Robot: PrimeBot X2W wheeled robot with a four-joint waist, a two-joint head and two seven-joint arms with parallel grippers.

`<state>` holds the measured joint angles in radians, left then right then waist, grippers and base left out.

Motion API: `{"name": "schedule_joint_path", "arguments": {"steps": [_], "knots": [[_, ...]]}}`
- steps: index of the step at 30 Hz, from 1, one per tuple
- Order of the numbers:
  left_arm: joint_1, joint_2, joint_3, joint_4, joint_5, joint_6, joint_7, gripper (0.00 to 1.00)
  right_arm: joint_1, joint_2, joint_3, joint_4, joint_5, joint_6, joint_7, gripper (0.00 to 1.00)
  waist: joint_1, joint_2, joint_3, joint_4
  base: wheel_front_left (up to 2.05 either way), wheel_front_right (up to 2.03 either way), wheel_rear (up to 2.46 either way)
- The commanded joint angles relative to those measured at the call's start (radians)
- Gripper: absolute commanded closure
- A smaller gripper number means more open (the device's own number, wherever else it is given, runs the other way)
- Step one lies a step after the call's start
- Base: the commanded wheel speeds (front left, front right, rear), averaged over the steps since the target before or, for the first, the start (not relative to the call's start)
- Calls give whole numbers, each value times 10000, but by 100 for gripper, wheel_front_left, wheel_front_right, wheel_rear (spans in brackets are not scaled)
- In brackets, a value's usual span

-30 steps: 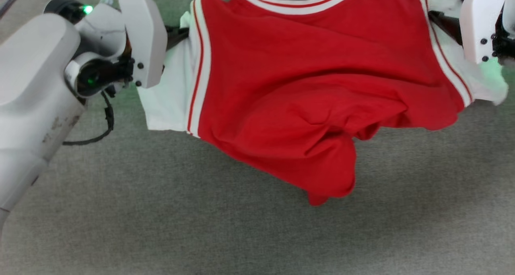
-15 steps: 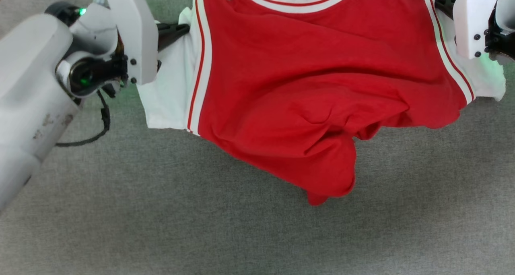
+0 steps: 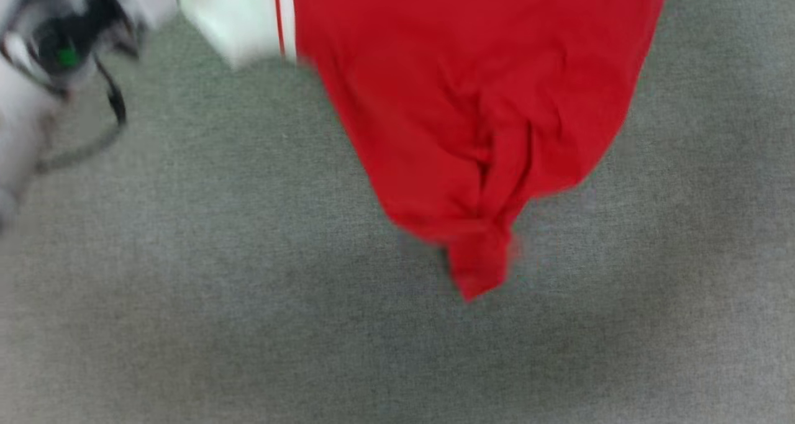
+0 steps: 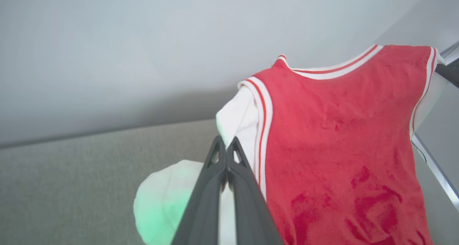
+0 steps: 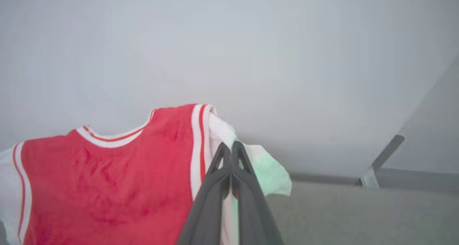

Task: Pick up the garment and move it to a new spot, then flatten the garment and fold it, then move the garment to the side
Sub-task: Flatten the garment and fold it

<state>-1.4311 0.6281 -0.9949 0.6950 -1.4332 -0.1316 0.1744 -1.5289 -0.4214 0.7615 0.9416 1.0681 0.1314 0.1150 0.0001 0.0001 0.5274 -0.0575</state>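
Observation:
The garment (image 3: 459, 101), a red jersey with white sleeves and striped trim, hangs in the air above the grey surface, its hem tapering to a point low in the head view. My left gripper (image 4: 226, 144) is shut on one white sleeve of the garment (image 4: 340, 130), beside the striped armhole trim. My right gripper (image 5: 227, 150) is shut on the other white sleeve of the garment (image 5: 107, 180). The shirt is stretched between the two grippers at shoulder height. Its lower front is bunched into creases. No number shows on the side I see.
A grey fabric-covered surface (image 3: 248, 324) lies under the hanging shirt. A pale wall (image 4: 143, 40) rises behind it, with a metal frame bar (image 5: 380, 162) at the far side. My blurred left wrist and its black cable (image 3: 74, 58) sit at the head view's upper left.
Both arms have risen and lifted the garment, so it now hangs longer and narrower. The right gripper has closed onto the sleeve. The head view is blurred with motion.

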Motion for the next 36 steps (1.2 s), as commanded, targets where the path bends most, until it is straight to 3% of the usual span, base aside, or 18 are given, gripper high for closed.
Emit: {"name": "schedule_joint_path", "arguments": {"steps": [1, 9, 14, 18, 25, 36], "knots": [[-350, -49, 133, 96, -9, 19, -117, 100, -343, 40, -150, 172, -63, -11, -270, 100, -1, -1, -57, 60, 0, 0, 0], [-3644, -1153, 1422, 2352, 335, 36, -2665, 100, -3546, 1079, -1607, 2766, -559, -13, -3475, 100, -1, -1, -304, 170, 0, 0, 0], [-4218, -1599, 1427, 2962, 507, 26, -3255, 100, -4111, 1473, -1851, 3227, -945, -12, -3779, 100, -1, -1, -669, 133, 0, 0, 0], [-3366, -1394, 1127, 2534, 288, 22, -2854, 100, -3431, 1668, -1589, 3111, -1130, -12, -3797, 100, -1, -1, -937, 84, 0, 0, 0], [163, -593, 455, -37, -590, 20, -2557, 100, -496, 1212, -460, 1190, -681, -12, -2633, 100, -1, -1, -1493, 97, 0, 0, 0], [5613, 695, -490, -3059, -1448, 19, -3686, 100, 5107, -1449, 524, -3601, 1045, -8, -191, 100, -1, -1, -2385, 77, 0, 0, 0]]}}
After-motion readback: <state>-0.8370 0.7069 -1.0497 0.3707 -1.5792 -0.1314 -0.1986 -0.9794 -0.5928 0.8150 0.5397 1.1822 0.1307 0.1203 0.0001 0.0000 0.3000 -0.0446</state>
